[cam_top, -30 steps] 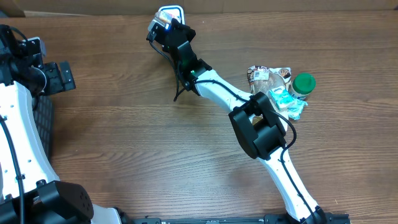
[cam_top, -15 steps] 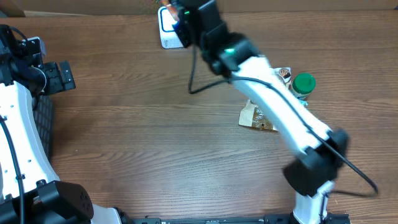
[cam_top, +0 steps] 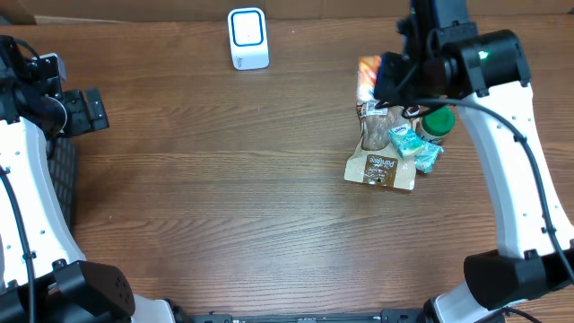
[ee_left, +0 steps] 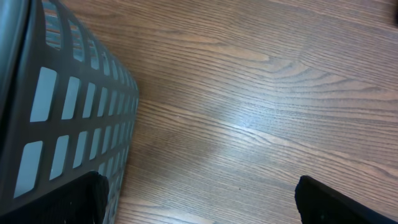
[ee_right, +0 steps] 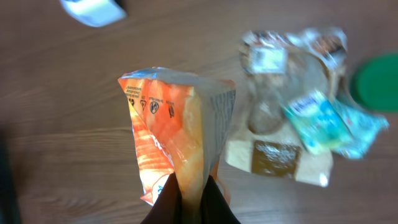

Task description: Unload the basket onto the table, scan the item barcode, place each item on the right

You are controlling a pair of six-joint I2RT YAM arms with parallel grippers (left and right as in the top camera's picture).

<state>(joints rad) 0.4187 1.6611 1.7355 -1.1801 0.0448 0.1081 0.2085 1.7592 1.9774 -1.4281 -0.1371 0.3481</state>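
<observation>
Orange snack bag (ee_right: 177, 146) sticks out beyond our right pincer (ee_right: 189, 194), clamped by its edge. Our left pincer (ee_left: 202, 199) gapes wide.

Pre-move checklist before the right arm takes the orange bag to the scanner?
1. Grip: right gripper shut on orange bag, pinched at one end: ok.
2. Bag lifted free of the brown pouch and green-lidded jar: ok.
3. Barcode side located: cannot tell; only small printed symbols show in the right wrist view.
4. Way to the scanner: bare table between it and the bag: ok.
5. The left gripper is open and holds nothing, off by the basket, out of the way: ok.
</observation>
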